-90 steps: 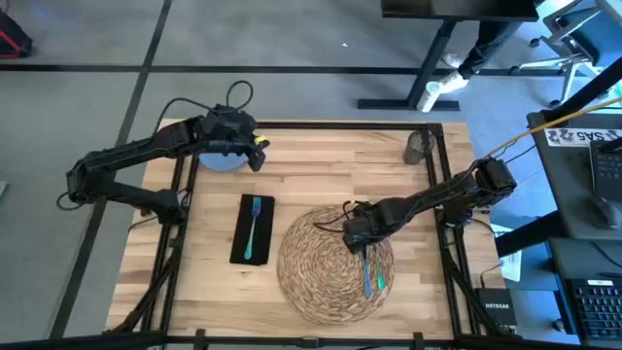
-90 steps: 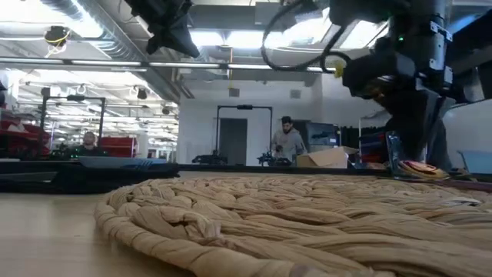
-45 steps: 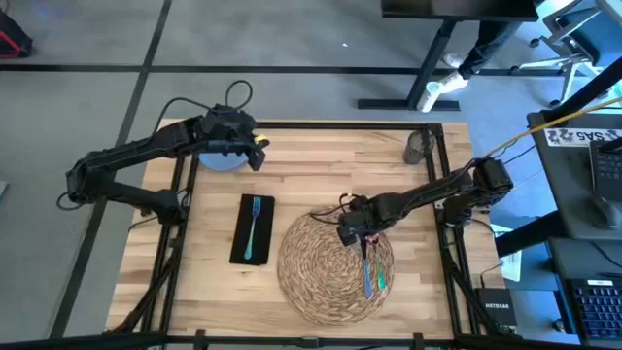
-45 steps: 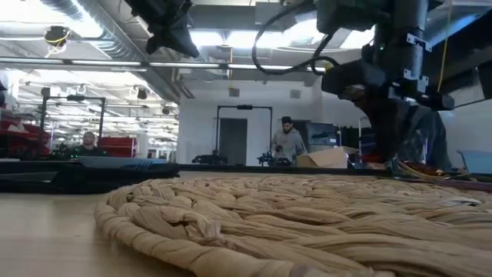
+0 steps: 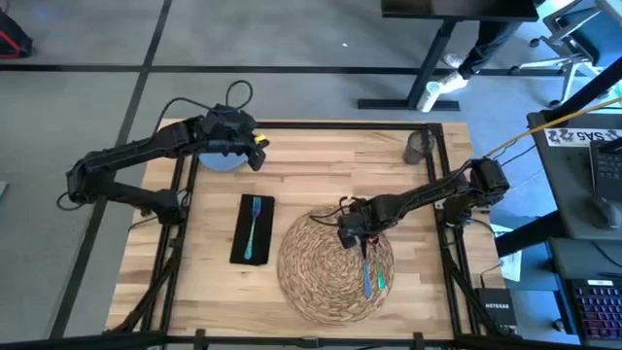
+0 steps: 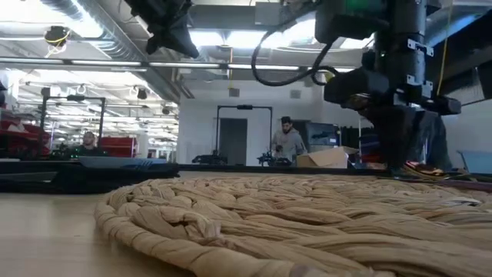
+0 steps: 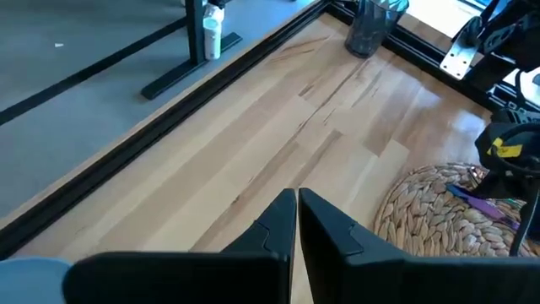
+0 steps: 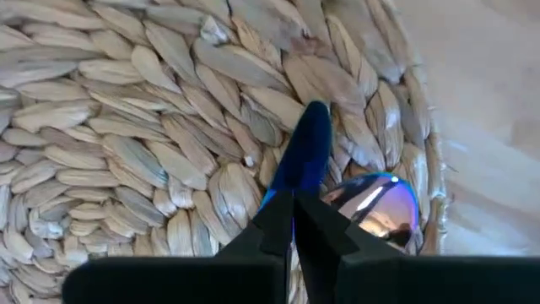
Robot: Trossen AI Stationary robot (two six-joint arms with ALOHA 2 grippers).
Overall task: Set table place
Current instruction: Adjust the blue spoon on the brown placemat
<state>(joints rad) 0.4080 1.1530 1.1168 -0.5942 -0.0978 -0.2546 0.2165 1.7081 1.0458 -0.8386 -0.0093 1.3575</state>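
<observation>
My right gripper (image 5: 362, 243): centre-right of frame, over woven placemat (image 5: 321, 277), fingers pressed together, seemingly pinching blue-handled cutlery (image 8: 305, 150). Left gripper (image 5: 259, 156): upper left, closed on nothing, beside pale blue plate (image 5: 216, 161). Fork (image 5: 254, 228) on napkin (image 5: 239, 243), centre-left

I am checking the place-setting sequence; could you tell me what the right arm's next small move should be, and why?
Probably lift straight up a little. The right gripper sits low over the placemat, its fingers closed on the blue cutlery piece, one of the colourful pieces lying on the mat where the plate should go. The left gripper waits above that plate.
</observation>
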